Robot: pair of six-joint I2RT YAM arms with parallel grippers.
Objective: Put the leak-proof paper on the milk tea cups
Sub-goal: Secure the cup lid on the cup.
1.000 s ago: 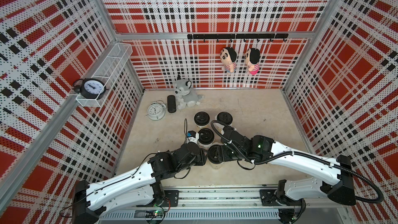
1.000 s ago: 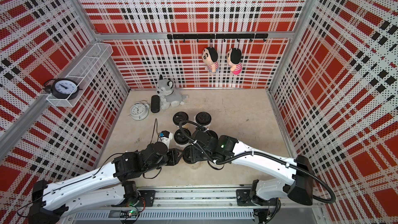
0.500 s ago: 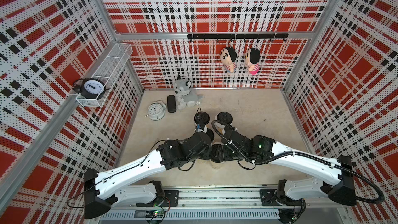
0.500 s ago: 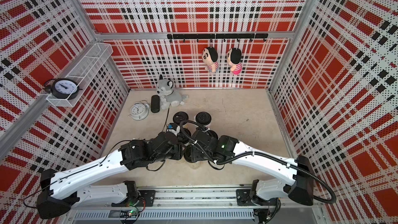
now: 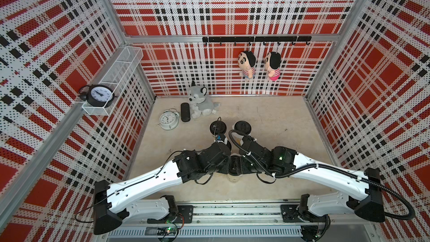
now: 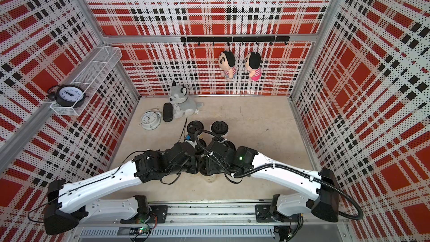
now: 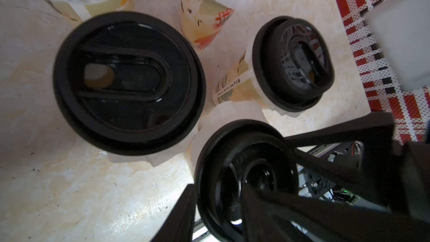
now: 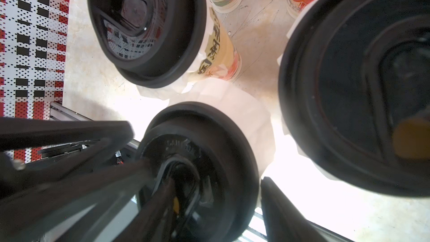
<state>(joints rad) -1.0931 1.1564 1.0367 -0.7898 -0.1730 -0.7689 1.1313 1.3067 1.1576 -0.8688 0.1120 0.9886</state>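
Five milk tea cups (image 7: 202, 26), lidded and papered

All five show in the left wrist view, each under a black lid (image 7: 128, 82). In both top views two lidded cups stand clear at 12 o'clock of the meeting wrists, and the others lie under the arms. White frills of leak-proof paper (image 7: 229, 112) stick out below the lids; these are seen in the wrist views alone.

Item: left arm (image 5: 149, 182), reaching in from 8 o'clock, forearm low, wrist tipped down over the near cup (image 5: 233, 178).
Item: left gripper (image 7: 218, 196), jaws part-way apart astride the near lid (image 7: 221, 154), one finger outside the rim and one across the top. Whether it pinches the rim cannot be told.
Item: right arm (image 5: 325, 175), in from 4 o'clock, mirrored, wrist just beside the other.
Item: right gripper (image 8: 216, 182), jaws likewise part-way apart astride the opposite rim of that lid, one finger outside and one toward its centre. Whether it has hold cannot be told.
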